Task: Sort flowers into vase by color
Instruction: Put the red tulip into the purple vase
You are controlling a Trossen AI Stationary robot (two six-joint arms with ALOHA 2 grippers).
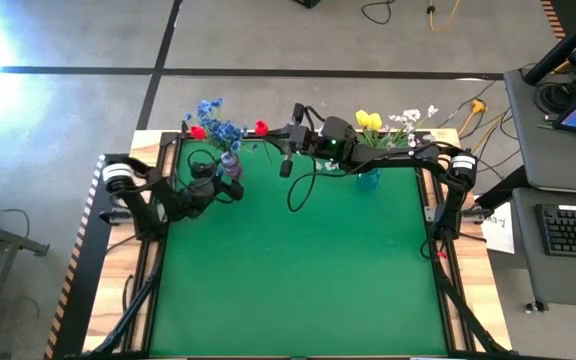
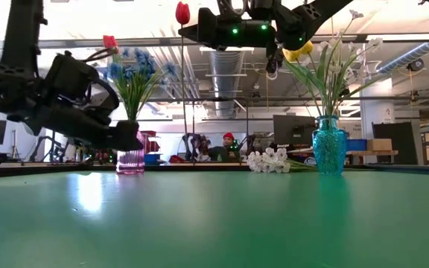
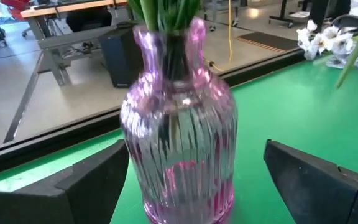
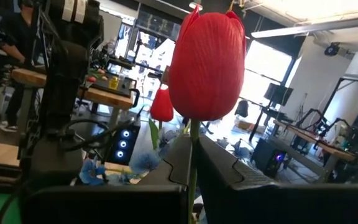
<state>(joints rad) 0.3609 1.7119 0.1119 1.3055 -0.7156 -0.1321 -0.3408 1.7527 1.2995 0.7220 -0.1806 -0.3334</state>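
A pink ribbed glass vase (image 3: 179, 124) stands at the table's far left and holds blue flowers (image 2: 134, 71) and a red tulip (image 2: 110, 42). My left gripper (image 3: 194, 149) is open, one finger on each side of the vase's belly, low over the table (image 1: 230, 185). My right gripper (image 4: 191, 180) reaches high over the far edge from the right (image 1: 280, 133) and is shut on another red tulip (image 4: 207, 62). A teal vase (image 2: 328, 145) at the far right holds yellow tulips (image 1: 368, 120) and white sprays (image 1: 413, 117). My right gripper pinches the red tulip's thin green stem (image 4: 193, 155) between its two fingers, just below the bloom. The fingers come about level from the table's right and lie across the stem. The bloom stands upright above them, and the stem (image 2: 182, 97) hangs straight down, clear of the table.
A bunch of white blossoms (image 2: 270, 160) lies on the green mat beside the teal vase. A black rail runs along the table's far edge. A person (image 2: 228, 145) sits in the room beyond. The near half of the mat (image 1: 298, 280) is bare.
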